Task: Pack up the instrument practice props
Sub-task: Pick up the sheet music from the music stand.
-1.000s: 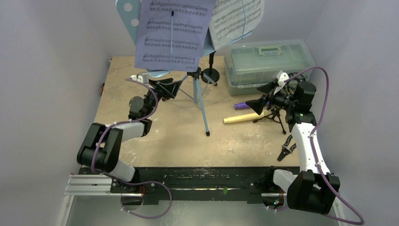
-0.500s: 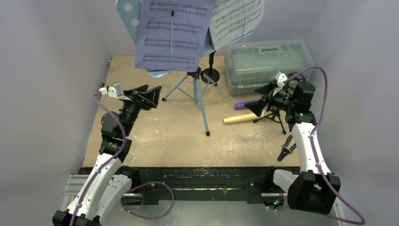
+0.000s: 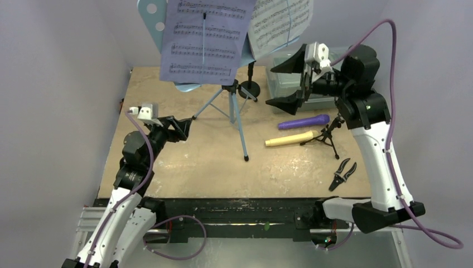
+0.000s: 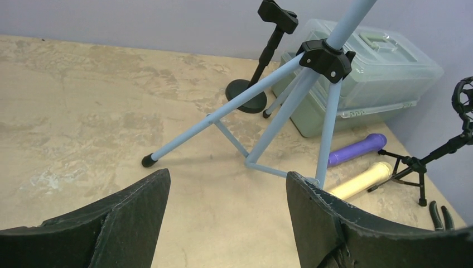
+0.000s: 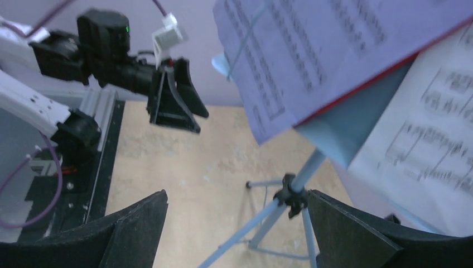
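Note:
The light-blue music rest (image 3: 157,14) stands mid-table on tripod legs (image 3: 237,117) (image 4: 290,106) (image 5: 290,195), carrying printed sheet music (image 3: 203,39) (image 5: 323,50); a red folder edge (image 5: 385,71) shows under the pages. A purple microphone (image 3: 304,121) (image 4: 357,149) and a cream microphone (image 3: 287,139) (image 4: 360,180) lie right of it. One black mic holder (image 3: 249,86) (image 4: 248,95) stands behind, another small tripod one (image 3: 326,134) (image 4: 424,164) beside the microphones. My left gripper (image 3: 178,127) (image 4: 227,176) is open, well above the table, left of the legs. My right gripper (image 3: 287,84) (image 5: 237,195) is open, raised beside the pages, holding nothing.
A translucent grey-green box (image 3: 334,70) (image 4: 385,72) with a handle sits at the back right, partly behind my right gripper. Small black pliers (image 3: 341,174) (image 4: 440,215) lie near the front right. Walls close in the table on the left, back and right.
My right arm has risen from beside the small mic holder up and back toward the pages. My left arm has unfolded and its gripper has drawn away from the tripod toward the left.

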Tool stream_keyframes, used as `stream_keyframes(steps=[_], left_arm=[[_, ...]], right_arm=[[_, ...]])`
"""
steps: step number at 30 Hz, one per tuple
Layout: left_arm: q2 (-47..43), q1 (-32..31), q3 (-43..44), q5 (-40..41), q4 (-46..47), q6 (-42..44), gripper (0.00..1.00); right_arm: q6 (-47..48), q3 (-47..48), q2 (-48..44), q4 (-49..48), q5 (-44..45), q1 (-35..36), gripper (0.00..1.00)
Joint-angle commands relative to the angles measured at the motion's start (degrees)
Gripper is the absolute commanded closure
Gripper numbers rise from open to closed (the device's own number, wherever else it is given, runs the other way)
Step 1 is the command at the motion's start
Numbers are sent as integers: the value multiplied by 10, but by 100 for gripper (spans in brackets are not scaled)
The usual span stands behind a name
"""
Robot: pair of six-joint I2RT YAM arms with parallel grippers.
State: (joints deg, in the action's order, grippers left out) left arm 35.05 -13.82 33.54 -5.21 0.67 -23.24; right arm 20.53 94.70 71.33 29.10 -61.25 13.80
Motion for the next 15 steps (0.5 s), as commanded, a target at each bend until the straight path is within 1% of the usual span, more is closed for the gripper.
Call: stream_keyframes(steps=[1,5,8,11,13,15], left_arm=[[-17,1,-6,8,-6,46,25],[-22,-1,-7,18,-6,53,25],[-28,-1,-9,23,-6,51,25],[-34,-1,-10,24,-6,50,25],[-38,-1,-11,25,-6,49,25],[-40,-1,-11,26,-6,49,25]], right_arm=[[-134,104,49,-30,-25,21,1],[-301,115,78,-174,-33,28,1],[-385,89,90,-275,-35,37,1],[-400,75,101,-336,-37,46,1],[-398,74,109,-354,-31,53,1],[-388,80,117,-350,-19,60,1]])
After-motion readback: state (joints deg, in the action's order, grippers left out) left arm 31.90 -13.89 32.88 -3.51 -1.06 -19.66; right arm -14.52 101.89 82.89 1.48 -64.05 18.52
